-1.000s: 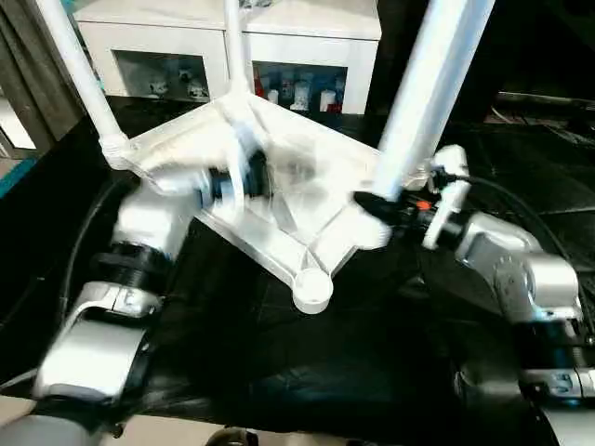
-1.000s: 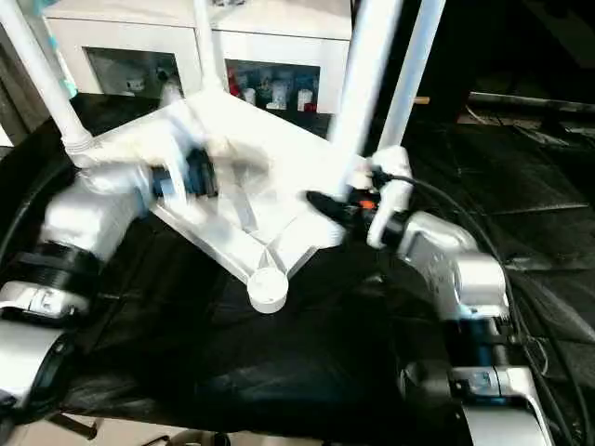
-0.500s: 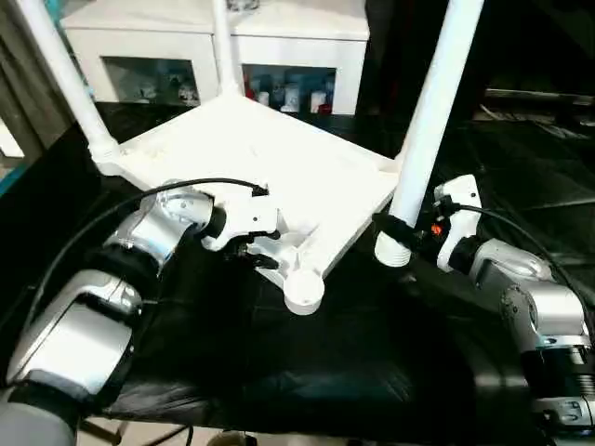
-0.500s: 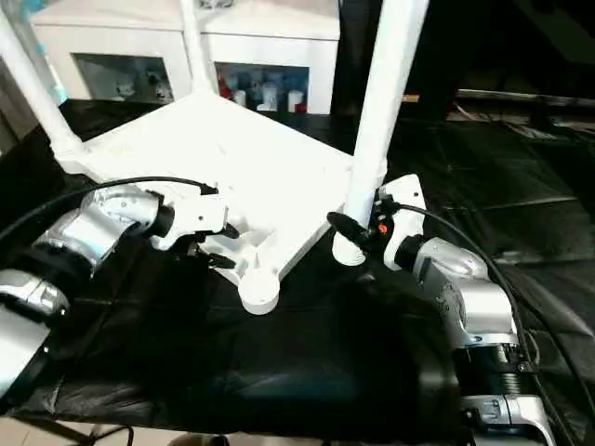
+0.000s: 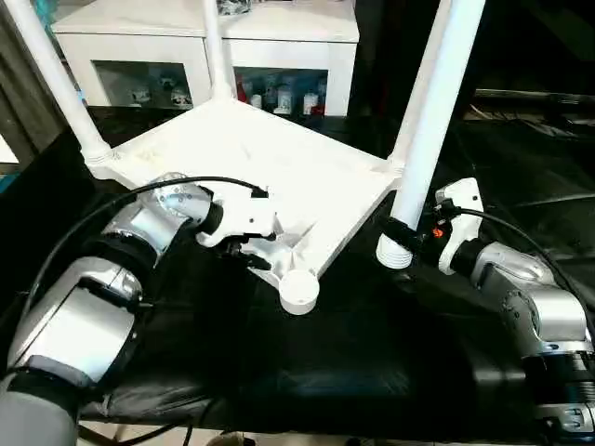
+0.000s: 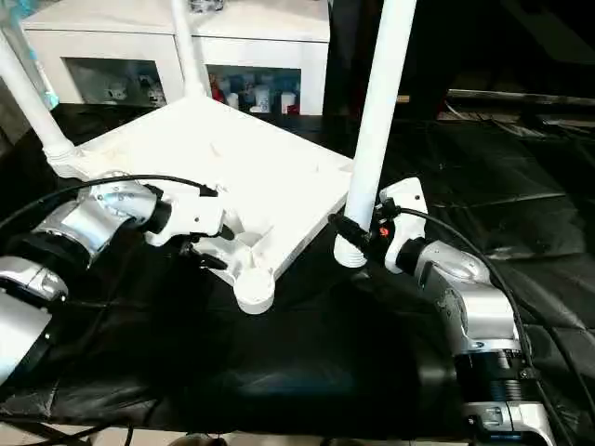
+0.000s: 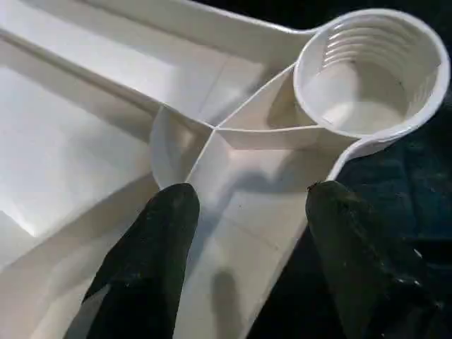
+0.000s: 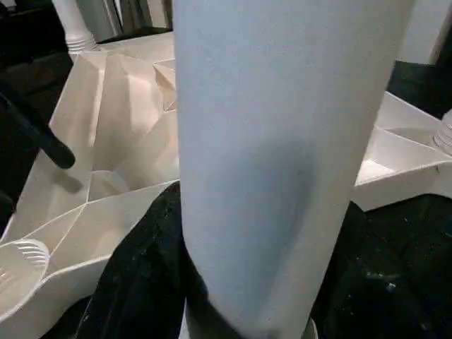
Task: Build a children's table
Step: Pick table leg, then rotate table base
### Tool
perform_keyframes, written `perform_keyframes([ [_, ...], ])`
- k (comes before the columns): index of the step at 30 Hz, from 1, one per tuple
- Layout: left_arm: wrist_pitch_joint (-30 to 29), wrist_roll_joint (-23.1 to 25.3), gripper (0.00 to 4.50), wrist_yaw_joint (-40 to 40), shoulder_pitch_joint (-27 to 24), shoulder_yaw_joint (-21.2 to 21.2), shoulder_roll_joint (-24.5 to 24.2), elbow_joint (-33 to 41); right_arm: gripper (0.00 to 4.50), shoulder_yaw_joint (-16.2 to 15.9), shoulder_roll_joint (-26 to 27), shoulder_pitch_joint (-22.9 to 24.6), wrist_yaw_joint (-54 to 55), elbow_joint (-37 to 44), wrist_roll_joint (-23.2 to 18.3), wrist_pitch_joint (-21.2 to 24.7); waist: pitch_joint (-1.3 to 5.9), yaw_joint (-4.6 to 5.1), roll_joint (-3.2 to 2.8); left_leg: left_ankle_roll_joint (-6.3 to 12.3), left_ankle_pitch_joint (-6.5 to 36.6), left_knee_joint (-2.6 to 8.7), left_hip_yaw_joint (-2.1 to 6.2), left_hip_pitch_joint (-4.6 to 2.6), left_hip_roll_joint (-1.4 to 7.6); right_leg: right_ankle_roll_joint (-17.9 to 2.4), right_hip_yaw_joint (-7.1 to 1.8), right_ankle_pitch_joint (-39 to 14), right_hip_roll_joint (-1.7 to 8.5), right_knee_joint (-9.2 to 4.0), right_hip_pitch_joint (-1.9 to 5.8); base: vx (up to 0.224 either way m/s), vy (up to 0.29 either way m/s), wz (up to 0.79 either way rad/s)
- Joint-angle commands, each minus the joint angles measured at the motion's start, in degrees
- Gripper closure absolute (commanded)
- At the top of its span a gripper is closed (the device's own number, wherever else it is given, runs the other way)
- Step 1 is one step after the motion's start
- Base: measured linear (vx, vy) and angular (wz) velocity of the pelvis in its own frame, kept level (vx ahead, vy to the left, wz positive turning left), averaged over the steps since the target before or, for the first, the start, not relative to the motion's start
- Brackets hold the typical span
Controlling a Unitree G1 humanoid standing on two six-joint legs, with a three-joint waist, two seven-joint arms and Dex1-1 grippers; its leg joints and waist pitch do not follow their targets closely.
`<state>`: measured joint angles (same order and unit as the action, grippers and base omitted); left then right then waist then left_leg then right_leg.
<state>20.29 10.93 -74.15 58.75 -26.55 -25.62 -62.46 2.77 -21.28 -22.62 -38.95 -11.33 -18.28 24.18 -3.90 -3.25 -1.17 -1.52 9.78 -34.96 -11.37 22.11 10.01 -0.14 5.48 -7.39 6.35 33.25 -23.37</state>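
Note:
The children's table lies upside down on the black sheet, its ribbed white top (image 5: 279, 158) facing up. White legs stand in the far-left corner (image 5: 56, 74) and the far corner (image 5: 212, 46). The round socket at the near corner (image 5: 299, 290) is empty; the left wrist view looks into this socket (image 7: 364, 70). My left gripper (image 5: 253, 255) straddles the top's rim just behind that socket, one finger (image 7: 155, 268) inside the rim and the other outside. My right gripper (image 5: 406, 232) is shut on a loose leg (image 5: 432, 121). It holds the leg upright beside the right corner, flared end down by the sheet.
A white cabinet (image 5: 204, 37) with glass doors stands behind the table. The black sheet (image 5: 353, 372) covers the big table in front and to the right. Black cables run along both forearms (image 5: 139, 200).
A second ago my left arm was blurred with motion and the held leg was moving over the top's near-right edge. Now both arms are still, and the leg's foot is off the edge.

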Motion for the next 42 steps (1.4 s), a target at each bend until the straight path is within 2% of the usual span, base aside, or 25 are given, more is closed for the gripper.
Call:
perform_keyframes([
  [1, 0.75, 0.22, 1.65, -1.32, 1.18, 0.61, -0.6, -0.58, 2.61, -0.15, -0.62, -0.08, -0.19, 2.11, -0.04, -0.43, 4.95, -0.13, 0.15, -0.47, 18.68, 4.4, 1.53, -1.69, 2.92, -13.16, -2.49, -20.2, 3.07, -3.7, 2.76, 0.0, 0.0, 0.0],
  [3, 2.06, 1.73, 1.65, -1.99, 1.56, -0.26, -0.58, -1.86, 2.61, -0.37, -0.51, 0.01, -0.28, 2.14, 0.05, -0.38, 4.97, -0.14, 0.3, -0.37, 18.38, 4.41, 1.53, -1.64, 2.91, -13.03, -2.48, -20.11, 3.06, -3.73, 2.77, 0.0, 0.0, 0.0],
  [6, 2.76, 2.19, 1.65, -1.58, 1.28, -0.57, -0.25, -2.18, 2.61, -0.47, -0.41, -0.04, -0.23, 2.09, 0.11, -0.4, 4.93, -0.18, 0.21, -0.44, 18.38, 4.42, 1.56, -1.7, 2.98, -12.99, -2.52, -20.5, 3.16, -3.71, 2.74, 0.0, 0.0, 0.0],
  [10, 4.06, 4.95, 1.65, 2.12, -0.05, -2.47, 1.67, -3.48, 2.61, -0.74, -0.16, -0.15, -0.25, 2.06, 0.26, -0.48, 4.95, -0.19, -0.09, -0.6, 18.97, 4.41, 1.59, -1.77, 2.96, -12.96, -2.51, -20.42, 3.1, -3.8, 2.75, 0.0, 0.0, 0.0],
  [12, 4.57, 5.76, 1.65, 4.38, -0.31, -2.71, 2.31, -4.22, 2.61, -0.79, -0.1, -0.02, -0.21, 2.19, 0.32, -0.51, 4.97, -0.14, 0.04, -0.57, 19.17, 4.4, 1.6, -1.7, 2.91, -12.88, -2.49, -20.29, 3.06, -3.88, 2.82, 0.0, 0.0, 0.0],
  [13, 4.35, 6.07, 1.93, 5.26, -0.27, -2.6, 2.65, -4.74, 2.61, -0.81, -0.1, 0.1, -0.19, 2.29, 0.34, -0.52, 5.04, -0.14, -0.02, -0.49, 18.85, 4.41, 1.62, -1.6, 2.92, -12.88, -2.48, -19.89, 3.06, -3.81, 2.89, 0.0, 0.0, 0.0],
  [17, 3.55, 6.4, 2.06, 6.31, -0.25, -2.05, 3.92, -6.47, 2.61, -1.24, 0.01, 0.84, -0.04, 2.83, 0.51, -0.67, 4.93, -0.2, -0.07, -0.37, 19.42, 4.41, 1.65, -1.74, 2.88, -12.64, -2.41, -21.02, 3.1, -4.1, 2.81, 0.0, 0.0, 0.0],
  [18, 3.52, 6.5, 2.33, 6.21, -0.25, -2.06, 4.01, -6.65, 2.61, -1.35, 0.06, 0.97, 0.0, 2.94, 0.57, -0.68, 4.91, -0.2, -0.05, -0.37, 19.71, 4.44, 1.67, -1.78, 2.9, -12.57, -2.39, -21.31, 3.06, -4.15, 2.75, 0.0, 0.0, 0.0],
  [22, 4.14, 7.53, 2.46, 6.19, 0.01, -2.47, 4.35, -7.28, 2.61, -2.12, 0.49, 1.8, 0.2, 3.52, 0.95, -0.73, 4.84, -0.14, -0.03, -0.51, 20.59, 4.54, 1.8, -1.8, 2.9, -11.93, -2.31, -22.71, 3.1, -4.37, 2.72, 0.0, 0.0, 0.0],
  [24, 4.02, 7.53, 2.85, 5.95, 0.07, -2.39, 4.48, -7.65, 2.61, -2.3, 0.65, 1.92, 0.24, 3.43, 1.19, -0.88, 4.8, -0.13, -0.02, -0.64, 21.15, 4.58, 1.87, -1.86, 2.94, -11.83, -2.29, -23.34, 3.16, -4.46, 2.64, 0.0, 0.0, 0.0],
  [26, 3.88, 7.6, 2.86, 5.71, 0.16, -2.33, 4.54, -7.84, 2.61, -2.34, 0.68, 1.96, 0.22, 3.44, 1.23, -0.89, 4.78, -0.07, 0.04, -0.62, 21.33, 4.57, 1.87, -1.8, 2.89, -11.71, -2.29, -23.69, 3.18, -4.51, 2.64, 0.0, 0.0, 0.0],
  [34, -2.52, 9.0, 3.3, 4.92, 0.78, -2.54, 4.9, -8.4, 2.61, -2.87, 0.89, 2.77, 0.71, 3.85, 1.87, -1.08, 4.61, 0.04, 0.01, -0.89, 22.13, 4.64, 1.98, -1.98, 2.9, -10.82, -2.21, -25.95, 3.2, -4.85, 2.51, 0.0, 0.0, 0.0],
  [36, -5.1, 8.73, 3.38, 3.78, 0.47, -2.45, 5.25, -8.19, 2.61, -2.95, 0.9, 2.97, 0.84, 3.88, 1.94, -1.16, 4.57, 0.35, 0.14, -0.68, 22.12, 4.67, 2.16, -1.53, 2.79, -10.41, -2.07, -26.87, 3.33, -4.89, 2.83, 0.0, 0.0, 0.0],
  [39, -7.92, 8.64, 3.55, 3.45, 0.02, -2.29, 5.72, -7.86, 2.61, -2.91, 0.95, 3.06, 0.94, 3.91, 2.05, -1.12, 4.59, 0.78, 0.26, -0.21, 21.67, 4.54, 2.12, -1.5, 2.68, -10.58, -2.04, -26.99, 3.32, -4.97, 2.78, 0.0, 0.0, 0.0],
  [41, -14.08, 6.61, 3.65, 1.62, -2.4, -0.47, 7.66, -5.98, 2.61, -2.23, 1.29, 3.01, 1.79, 3.61, 1.65, -0.81, 4.64, 1.03, 0.27, 0.12, 21.0, 4.5, 2.09, -1.43, 2.7, -10.81, -2.08, -26.73, 3.35, -4.93, 2.86, 0.0, 0.0, 0.0],
  [42, -14.08, 6.61, 3.71, 1.62, -2.4, -0.47, 7.66, -5.98, 2.61, -2.23, 1.29, 3.01, 1.79, 3.61, 1.65, -0.81, 4.59, 1.08, 0.1, 0.18, 20.83, 4.51, 2.07, -1.4, 2.7, -11.06, -2.09, -26.5, 3.33, -4.87, 2.91, 0.0, 0.0, 0.0],
])
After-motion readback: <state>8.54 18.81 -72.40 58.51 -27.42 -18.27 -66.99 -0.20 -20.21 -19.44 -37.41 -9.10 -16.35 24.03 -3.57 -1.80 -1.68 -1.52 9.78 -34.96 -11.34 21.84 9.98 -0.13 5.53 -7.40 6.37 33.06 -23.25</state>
